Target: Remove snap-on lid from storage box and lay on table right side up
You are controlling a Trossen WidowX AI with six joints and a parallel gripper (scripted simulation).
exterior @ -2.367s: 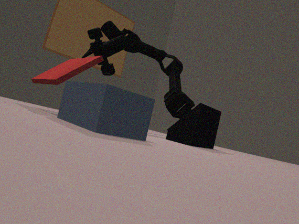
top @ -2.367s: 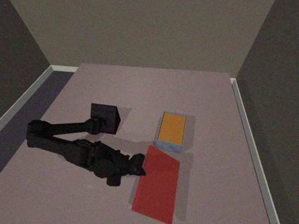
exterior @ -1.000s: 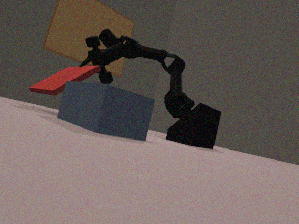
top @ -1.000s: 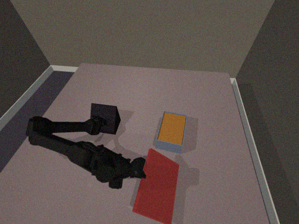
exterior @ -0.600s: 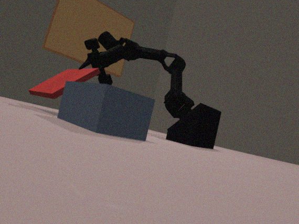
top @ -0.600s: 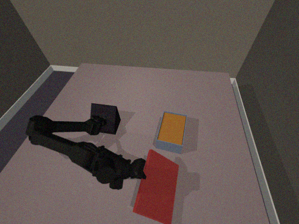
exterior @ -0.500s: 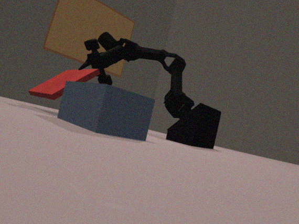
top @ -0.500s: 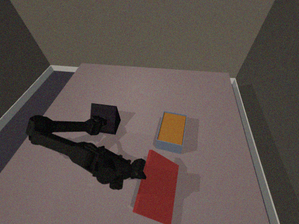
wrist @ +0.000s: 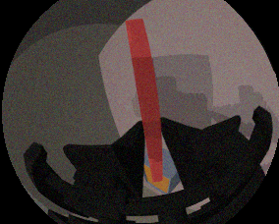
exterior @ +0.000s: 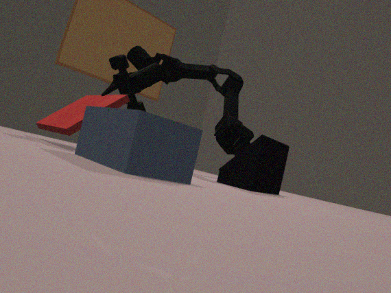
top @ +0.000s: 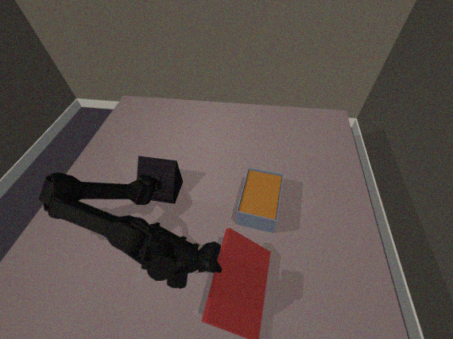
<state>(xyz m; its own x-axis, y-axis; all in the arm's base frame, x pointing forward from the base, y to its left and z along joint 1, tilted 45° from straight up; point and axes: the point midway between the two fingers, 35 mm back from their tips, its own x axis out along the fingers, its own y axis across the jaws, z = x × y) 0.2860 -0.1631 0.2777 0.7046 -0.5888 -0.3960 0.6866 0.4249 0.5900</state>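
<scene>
The arm (top: 123, 231) (exterior: 195, 72) is matte black, with chunky, rounded joints and slender links.
</scene>
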